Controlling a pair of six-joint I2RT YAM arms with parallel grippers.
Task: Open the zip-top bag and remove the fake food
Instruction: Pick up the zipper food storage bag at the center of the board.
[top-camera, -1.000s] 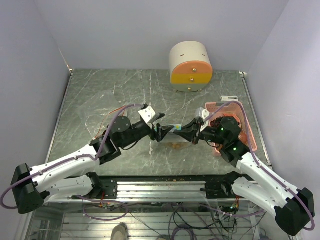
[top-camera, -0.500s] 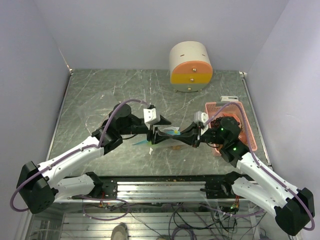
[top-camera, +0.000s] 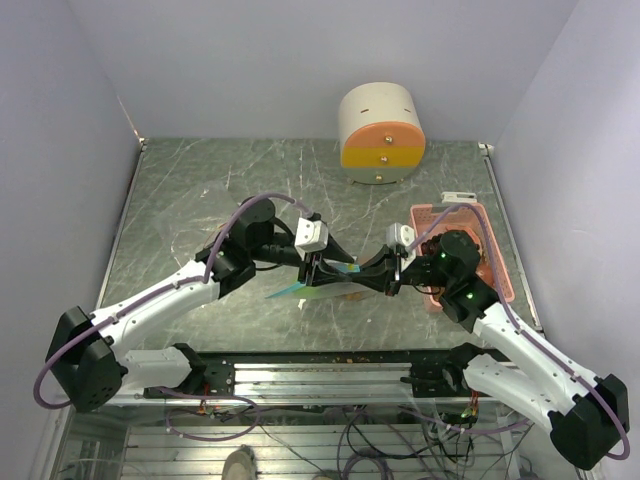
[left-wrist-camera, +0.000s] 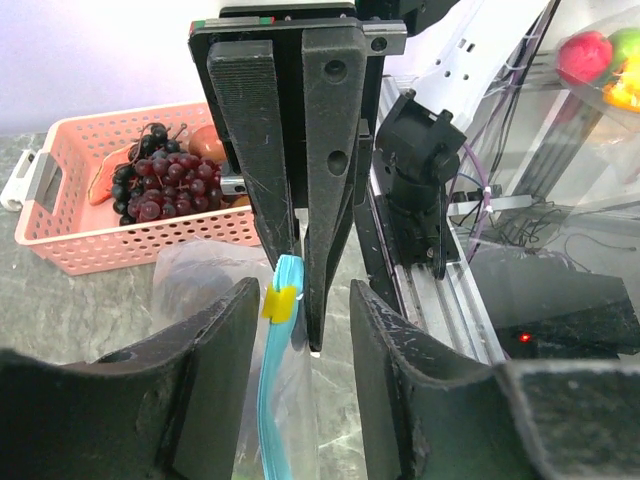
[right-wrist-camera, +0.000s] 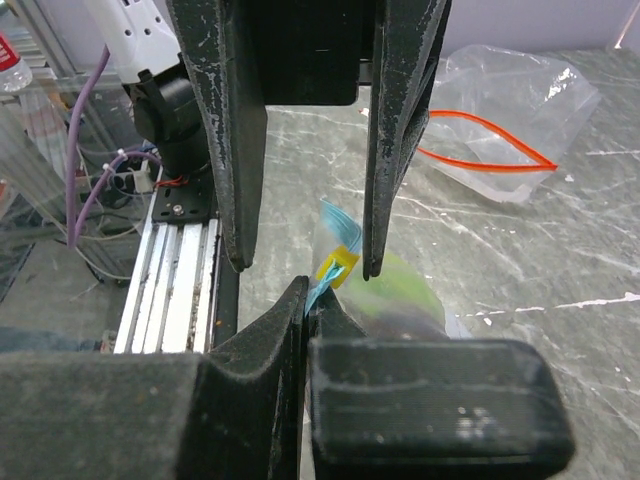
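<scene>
The clear zip-top bag (top-camera: 318, 290) hangs between my two grippers above the table's front middle. Its blue zip strip (left-wrist-camera: 270, 400) carries a yellow slider (left-wrist-camera: 280, 302). My right gripper (right-wrist-camera: 308, 295) is shut on the end of the zip strip, just beside the slider (right-wrist-camera: 335, 268). My left gripper (left-wrist-camera: 305, 288) is open, its fingers on either side of the slider and nearer it on the left side. A green piece of fake food (right-wrist-camera: 405, 290) shows through the bag. Dark purple grapes (left-wrist-camera: 160, 185) lie in the pink basket (left-wrist-camera: 120, 240).
The pink basket (top-camera: 497, 262) stands at the right edge, behind my right arm. A round white and orange container (top-camera: 380, 133) stands at the back. A second clear bag with an orange zip (right-wrist-camera: 495, 125) lies on the table to the left.
My left gripper has swung right to the bag's zip end and its jaws have narrowed around the slider. The right gripper has kept its grip and place.
</scene>
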